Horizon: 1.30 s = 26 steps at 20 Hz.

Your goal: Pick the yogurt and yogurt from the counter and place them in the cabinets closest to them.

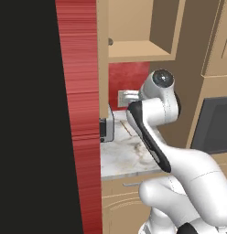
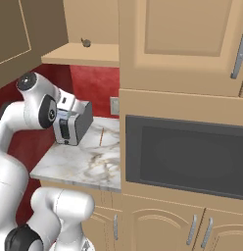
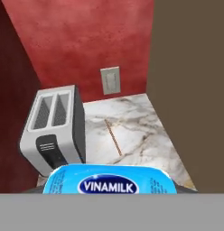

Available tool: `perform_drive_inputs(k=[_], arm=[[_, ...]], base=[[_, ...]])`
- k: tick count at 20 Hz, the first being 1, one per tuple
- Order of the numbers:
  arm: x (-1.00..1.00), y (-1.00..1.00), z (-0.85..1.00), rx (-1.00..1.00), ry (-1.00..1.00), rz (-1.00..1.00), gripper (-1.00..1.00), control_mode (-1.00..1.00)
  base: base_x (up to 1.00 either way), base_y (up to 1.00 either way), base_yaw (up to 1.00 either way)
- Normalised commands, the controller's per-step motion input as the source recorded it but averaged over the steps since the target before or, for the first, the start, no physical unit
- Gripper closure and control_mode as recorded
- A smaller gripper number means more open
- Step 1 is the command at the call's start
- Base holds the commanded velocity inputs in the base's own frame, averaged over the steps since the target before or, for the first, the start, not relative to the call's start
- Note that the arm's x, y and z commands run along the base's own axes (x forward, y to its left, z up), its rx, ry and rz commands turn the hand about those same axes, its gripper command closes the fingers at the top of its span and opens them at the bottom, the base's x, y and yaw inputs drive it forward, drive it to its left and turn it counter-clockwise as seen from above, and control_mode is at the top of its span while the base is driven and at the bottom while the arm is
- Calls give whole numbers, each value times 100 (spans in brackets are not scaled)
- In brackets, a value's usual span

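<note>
Right now the pincer (image 3: 112, 188) holds a yogurt (image 3: 109, 179) at the bottom of the hand view, blue label reading VINAMILK, cup clamped between the dark fingertips (image 3: 182, 189). The cup is off the counter (image 3: 136, 131), held above its near edge. Just beyond and left of the cup stands a toaster (image 3: 53, 131), silver, two slots up, dark side, sitting on the marble against the red wall (image 3: 86, 36). An outlet plate (image 3: 110, 80) is on that wall behind the counter. A tan panel (image 3: 190, 90) closes the counter's right side.

From the right base view the arm's hand end sits just above the toaster (image 2: 74, 125), low over the counter (image 2: 89, 162). Above it the cabinet (image 2: 89, 55) is open, with a small dark object (image 2: 85, 42) on its shelf, too small to tell what it is. A dark oven (image 2: 184, 157) is built in to the right. In the left base view the same object (image 1: 110, 41) rests at the shelf's left edge.
</note>
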Motion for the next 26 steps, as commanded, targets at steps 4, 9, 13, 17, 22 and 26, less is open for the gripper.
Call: perform_drive_inputs(k=[4,9,13,17,22,26], arm=[[0,-13,51,-3,-22,0,100,-100],[0,-9,58,0,-17,0,100,-100],[-2,-6,60,0,-14,0,100,-100],[0,-7,66,0,-11,0,100,-100],[-9,-6,53,0,-10,0,100,-100],[-18,-1,37,0,-12,0,100,-100]], base=[[0,0,0],[0,0,0],[0,0,0],[0,0,0],[0,0,0],[0,0,0]])
